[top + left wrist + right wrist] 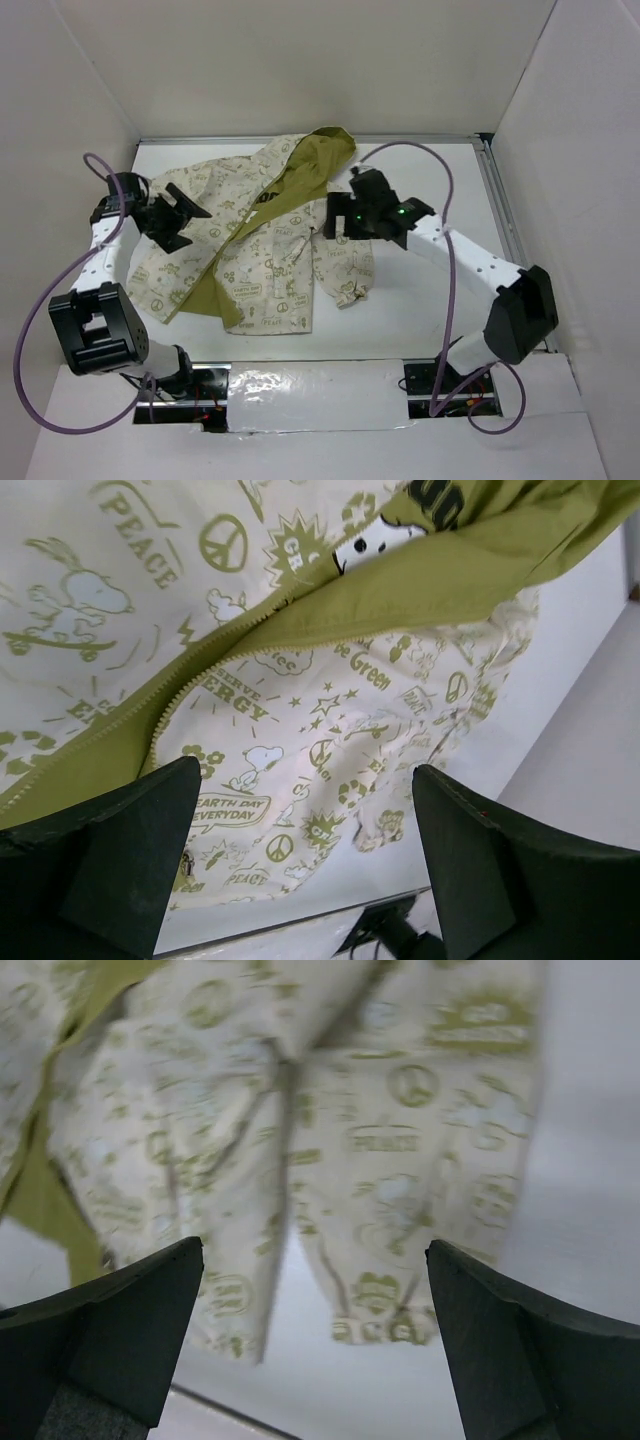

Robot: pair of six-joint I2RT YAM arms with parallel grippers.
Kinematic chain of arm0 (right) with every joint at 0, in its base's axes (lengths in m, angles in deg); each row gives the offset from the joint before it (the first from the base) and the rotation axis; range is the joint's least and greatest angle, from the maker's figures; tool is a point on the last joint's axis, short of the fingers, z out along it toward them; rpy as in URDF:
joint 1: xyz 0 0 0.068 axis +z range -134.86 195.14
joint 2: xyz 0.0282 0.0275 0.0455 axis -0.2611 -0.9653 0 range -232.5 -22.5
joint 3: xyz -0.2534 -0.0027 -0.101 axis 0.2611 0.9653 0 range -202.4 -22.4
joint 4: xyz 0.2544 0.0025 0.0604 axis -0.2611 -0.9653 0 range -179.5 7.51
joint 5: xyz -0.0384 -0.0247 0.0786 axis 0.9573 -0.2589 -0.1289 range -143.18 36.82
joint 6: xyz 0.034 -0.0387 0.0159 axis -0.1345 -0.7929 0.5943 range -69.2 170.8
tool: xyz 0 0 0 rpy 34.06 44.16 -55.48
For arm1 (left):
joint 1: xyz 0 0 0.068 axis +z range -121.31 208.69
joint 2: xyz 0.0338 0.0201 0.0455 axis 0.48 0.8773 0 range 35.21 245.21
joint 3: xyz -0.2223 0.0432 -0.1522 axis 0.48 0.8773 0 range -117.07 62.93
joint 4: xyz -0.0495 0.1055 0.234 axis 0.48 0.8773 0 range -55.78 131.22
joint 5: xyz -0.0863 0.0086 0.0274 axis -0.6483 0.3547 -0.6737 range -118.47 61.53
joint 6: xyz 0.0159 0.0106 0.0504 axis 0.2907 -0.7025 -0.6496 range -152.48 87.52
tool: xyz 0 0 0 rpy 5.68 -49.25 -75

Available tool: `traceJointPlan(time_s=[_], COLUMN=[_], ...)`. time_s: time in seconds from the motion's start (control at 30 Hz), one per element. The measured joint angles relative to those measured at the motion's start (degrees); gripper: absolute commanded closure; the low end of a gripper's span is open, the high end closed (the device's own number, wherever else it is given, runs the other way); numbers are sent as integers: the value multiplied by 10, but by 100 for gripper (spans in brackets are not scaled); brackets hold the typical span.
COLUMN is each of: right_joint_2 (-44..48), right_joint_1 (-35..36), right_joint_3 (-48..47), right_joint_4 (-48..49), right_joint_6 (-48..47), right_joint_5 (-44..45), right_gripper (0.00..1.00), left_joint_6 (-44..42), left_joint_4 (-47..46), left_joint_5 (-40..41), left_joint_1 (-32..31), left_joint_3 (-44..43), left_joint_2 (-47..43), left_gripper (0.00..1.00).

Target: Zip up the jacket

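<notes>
The cream jacket (265, 255) with olive-green prints lies spread on the white table (430, 180). Its front is open, with the olive lining (212, 290) folded out and the hood (322, 152) at the back. My left gripper (193, 222) hovers open over the jacket's left side. In the left wrist view the zipper teeth (215, 655) run diagonally above my open left gripper (300, 855), and nothing is between the fingers. My right gripper (332, 216) stands open over the right sleeve. In the blurred right wrist view the sleeve cuff (395, 1305) lies between the empty fingers (110, 1330).
White walls enclose the table on the left, back and right. A metal rail (500, 220) runs along the table's right edge. A foil-taped strip (310, 395) crosses the near edge between the arm bases. Purple cables (452, 250) loop beside both arms.
</notes>
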State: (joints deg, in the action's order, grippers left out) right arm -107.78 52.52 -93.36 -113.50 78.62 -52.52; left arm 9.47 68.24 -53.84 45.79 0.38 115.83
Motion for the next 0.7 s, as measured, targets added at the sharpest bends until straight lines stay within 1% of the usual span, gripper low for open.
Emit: traceJointPlan(time_s=[0.07,0.13,0.23,0.33,0.4,0.47,0.5,0.53,0.57,0.63,0.7], right_joint_2=[16,0,-59,-119,-155,-182,-190,-193,-196,-196,-196], right_joint_1=[-37,-56,-74,-82,-82,-82,-84,-85,-88,-98,-120], right_joint_3=[28,47,58,56,43,31,29,28,28,27,27], right_joint_4=[-8,-18,-32,-37,-44,-45,-44,-44,-45,-44,-44], right_joint_6=[23,45,63,73,80,85,87,87,89,96,102], right_joint_5=[36,63,76,85,88,88,87,86,82,72,63], right_gripper=[0,0,0,2,8,21,31,46,74,100,100], left_joint_6=[-12,-20,-33,-44,-46,-48,-50,-56,-58,-61,-66], left_joint_4=[-2,-6,-16,-16,-16,-13,-12,-12,-13,-14,-16], left_joint_5=[2,-1,-6,-5,-1,1,2,3,4,2,-2], left_joint_1=[-29,-55,-75,-77,-77,-77,-77,-77,-77,-77,-77], left_joint_3=[-7,-22,-38,-56,-70,-86,-96,-105,-114,-129,-142], left_joint_2=[19,47,87,124,144,160,168,175,181,192,200], left_gripper=[1,1,1,1,1,1,1,1,1,1,1])
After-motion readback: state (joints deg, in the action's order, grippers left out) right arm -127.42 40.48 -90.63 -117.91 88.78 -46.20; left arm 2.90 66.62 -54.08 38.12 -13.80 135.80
